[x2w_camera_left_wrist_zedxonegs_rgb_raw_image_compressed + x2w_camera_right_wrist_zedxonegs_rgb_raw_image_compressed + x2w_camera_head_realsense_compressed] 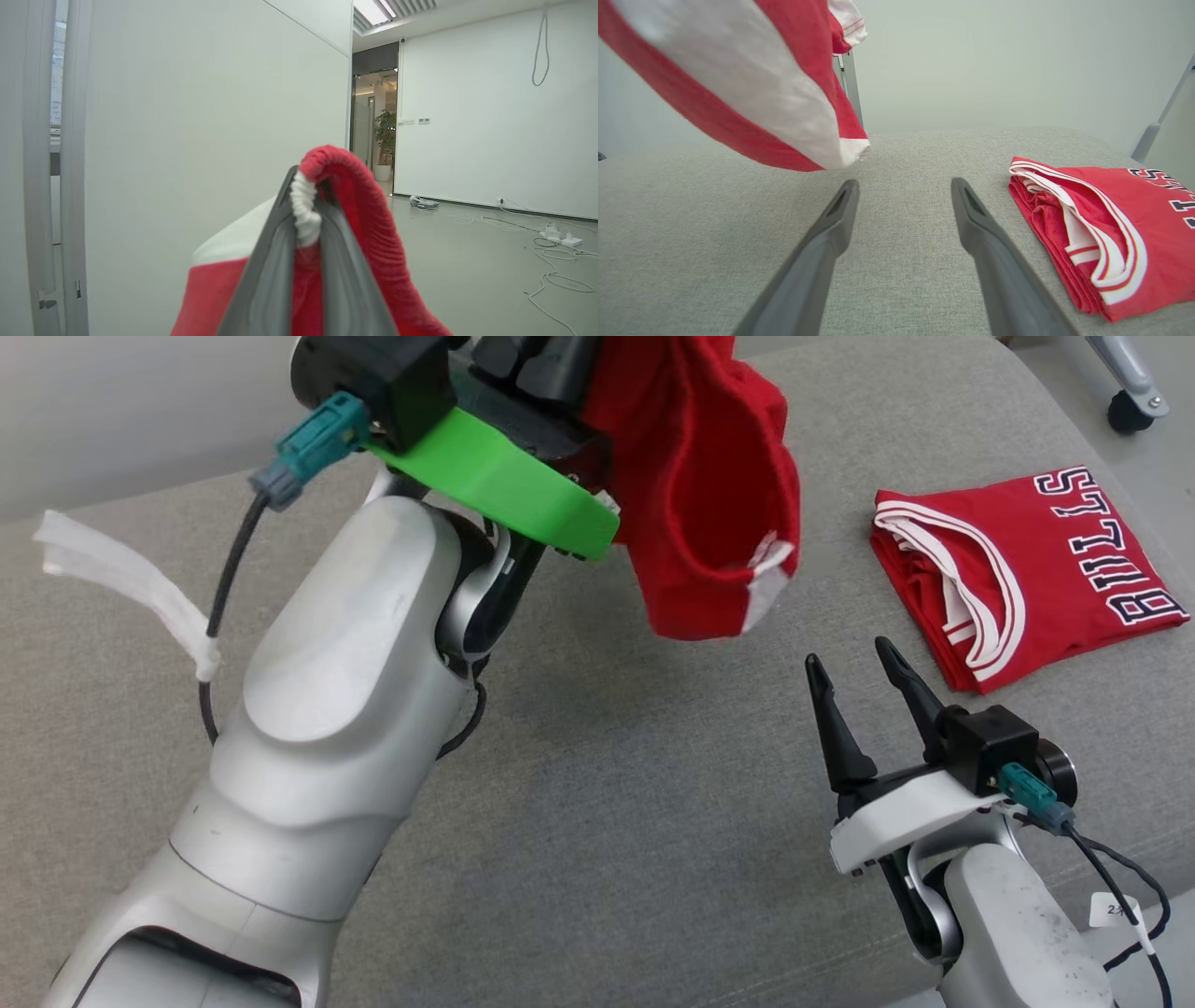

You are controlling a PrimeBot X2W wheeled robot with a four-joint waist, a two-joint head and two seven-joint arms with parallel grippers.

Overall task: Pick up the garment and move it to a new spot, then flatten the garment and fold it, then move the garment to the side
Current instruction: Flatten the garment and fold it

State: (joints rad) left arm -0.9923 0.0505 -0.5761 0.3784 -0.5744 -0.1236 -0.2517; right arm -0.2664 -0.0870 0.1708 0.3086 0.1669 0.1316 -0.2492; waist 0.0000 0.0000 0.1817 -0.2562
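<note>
A red garment (709,495) with white trim hangs in the air over the grey padded surface (607,821). My left gripper (560,364) is raised close to the head camera and shut on it. In the left wrist view, the left gripper (306,186) pinches a bunched white and red edge of the garment (369,210). My right gripper (845,651) stands open low at the right, below the hanging cloth, holding nothing. In the right wrist view, the garment (738,88) hangs at the upper left, ahead of the open right gripper (904,183).
A folded red jersey (1027,569) with dark lettering lies at the right of the surface, also seen as the jersey (1101,224) beside my right fingers. A caster wheel (1130,411) stands beyond the far right corner. A white strip (121,579) dangles from the left arm's cable.
</note>
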